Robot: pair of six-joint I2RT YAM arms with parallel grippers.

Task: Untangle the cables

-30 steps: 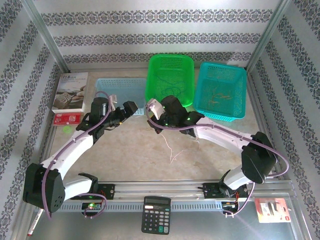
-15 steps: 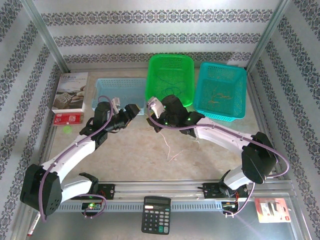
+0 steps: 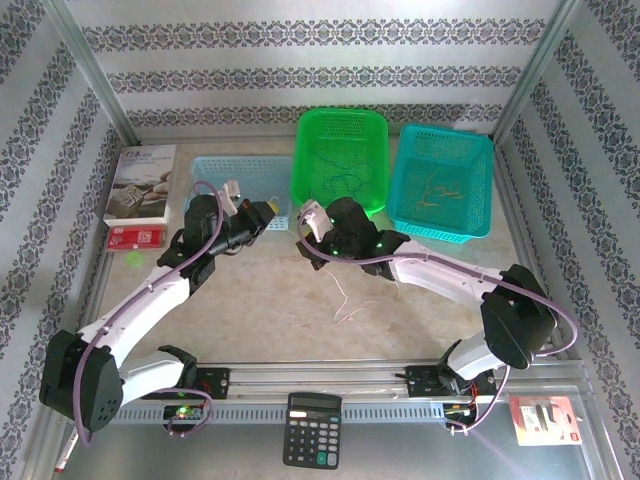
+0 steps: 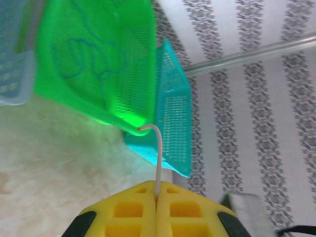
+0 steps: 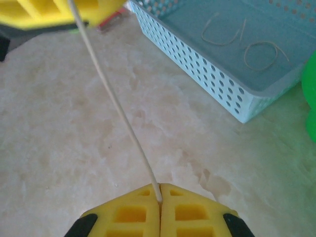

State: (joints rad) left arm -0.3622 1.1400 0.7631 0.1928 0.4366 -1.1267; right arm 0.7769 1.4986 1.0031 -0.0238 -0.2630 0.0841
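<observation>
Left gripper (image 4: 157, 210): pads pressed together, white cable (image 4: 158, 163) pinched in seam. Free end rises toward 12 o'clock, hooks to 11 in front of green basket (image 4: 98, 74). Right gripper (image 5: 159, 201): clamped tight on same cable. From its pads strand runs nearly straight toward 11 o'clock to left gripper's yellow pads. The cable's tail trails onto table (image 3: 250, 300), at 5 o'clock from right gripper.

A cable (image 5: 118, 108) strung mid-table and 3 baskets (image 3: 340, 140) behind bar passage; near tabletop (image 3: 260, 310) lies open.
</observation>
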